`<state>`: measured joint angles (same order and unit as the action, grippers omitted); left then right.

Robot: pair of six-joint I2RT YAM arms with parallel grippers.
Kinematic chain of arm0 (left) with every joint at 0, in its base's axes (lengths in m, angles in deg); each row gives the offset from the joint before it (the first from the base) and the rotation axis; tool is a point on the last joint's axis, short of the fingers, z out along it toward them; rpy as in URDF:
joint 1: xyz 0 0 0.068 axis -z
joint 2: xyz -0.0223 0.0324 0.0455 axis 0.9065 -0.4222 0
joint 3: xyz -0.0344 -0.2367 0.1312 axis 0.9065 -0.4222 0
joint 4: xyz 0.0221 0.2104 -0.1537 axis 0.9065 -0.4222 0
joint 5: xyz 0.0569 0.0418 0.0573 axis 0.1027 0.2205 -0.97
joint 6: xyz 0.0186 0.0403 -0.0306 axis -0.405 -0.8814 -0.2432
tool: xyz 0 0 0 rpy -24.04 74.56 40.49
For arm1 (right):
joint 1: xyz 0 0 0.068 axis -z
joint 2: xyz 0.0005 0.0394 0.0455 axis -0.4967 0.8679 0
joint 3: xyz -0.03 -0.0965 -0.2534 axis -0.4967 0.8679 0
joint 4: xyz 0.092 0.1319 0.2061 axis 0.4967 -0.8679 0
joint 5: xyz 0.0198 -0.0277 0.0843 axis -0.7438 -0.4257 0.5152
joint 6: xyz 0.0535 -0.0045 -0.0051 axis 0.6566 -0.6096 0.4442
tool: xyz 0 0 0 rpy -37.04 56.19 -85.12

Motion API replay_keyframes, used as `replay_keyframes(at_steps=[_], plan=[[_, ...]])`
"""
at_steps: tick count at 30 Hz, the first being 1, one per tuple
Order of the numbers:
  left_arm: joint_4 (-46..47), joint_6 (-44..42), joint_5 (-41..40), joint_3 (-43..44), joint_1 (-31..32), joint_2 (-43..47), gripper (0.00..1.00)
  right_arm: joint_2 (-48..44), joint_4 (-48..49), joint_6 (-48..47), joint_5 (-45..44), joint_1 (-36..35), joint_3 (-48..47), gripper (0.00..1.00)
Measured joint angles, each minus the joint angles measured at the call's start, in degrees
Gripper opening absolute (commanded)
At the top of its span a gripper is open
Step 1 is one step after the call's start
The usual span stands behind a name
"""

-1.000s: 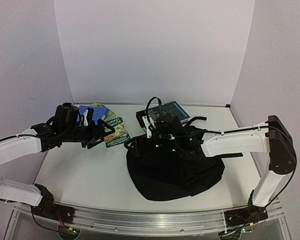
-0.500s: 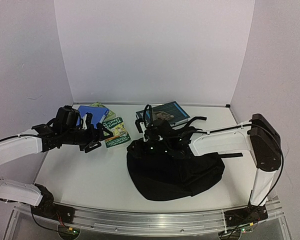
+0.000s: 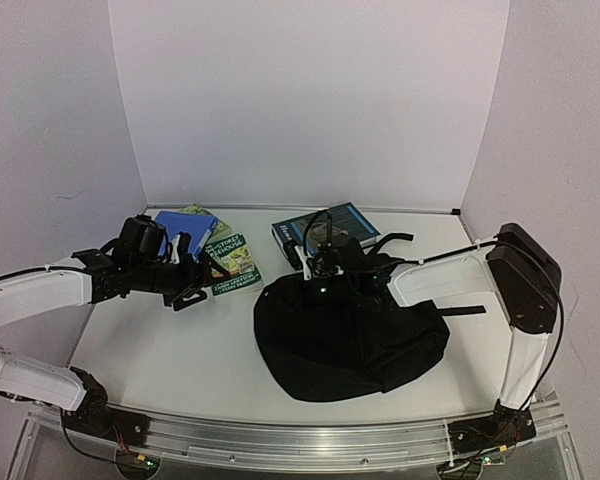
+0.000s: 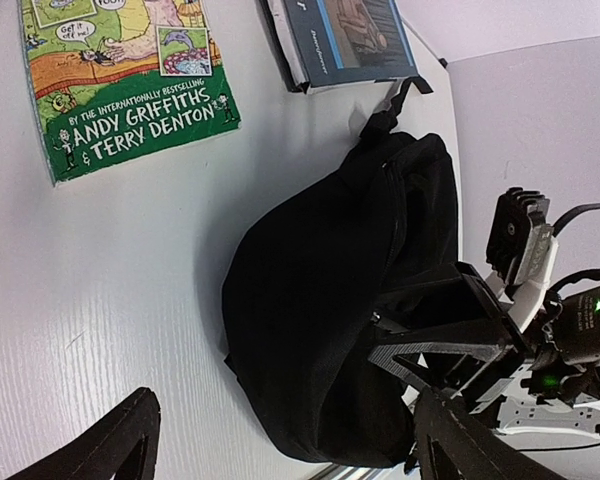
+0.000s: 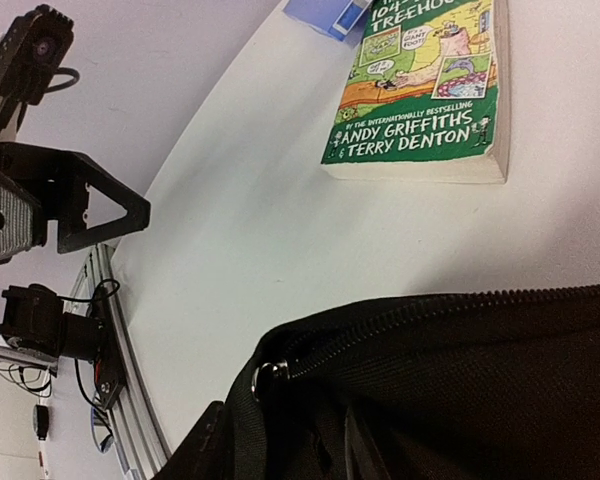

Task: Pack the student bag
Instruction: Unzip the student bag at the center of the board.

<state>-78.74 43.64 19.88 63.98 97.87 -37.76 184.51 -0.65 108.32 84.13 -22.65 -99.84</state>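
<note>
Student bag [image 3: 345, 345] lies slumped, contents hidden; my right gripper [image 3: 318, 272] sits at its zippered rim, grip indiscernible; my left gripper [image 3: 195, 280] hovers, jaws spread wide, holding nothing.

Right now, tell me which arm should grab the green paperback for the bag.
Left. The left end effector is open and empty, right beside the green paperback. The right end effector is down at the zipper edge of the student bag, farther from that book.
</note>
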Motion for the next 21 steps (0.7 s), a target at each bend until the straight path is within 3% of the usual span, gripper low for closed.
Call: replay_keyframes(at_steps=[14,21], plan=[[0.0,0.0,0.7,0.0,0.0,-1.6,0.88,2.2,1.1,-0.4,3.6,0.1,0.8,0.25],[0.0,0.0,1.2,0.0,0.0,-2.5,0.88,2.2,1.7,-0.9,5.1,0.3,1.7,0.03]])
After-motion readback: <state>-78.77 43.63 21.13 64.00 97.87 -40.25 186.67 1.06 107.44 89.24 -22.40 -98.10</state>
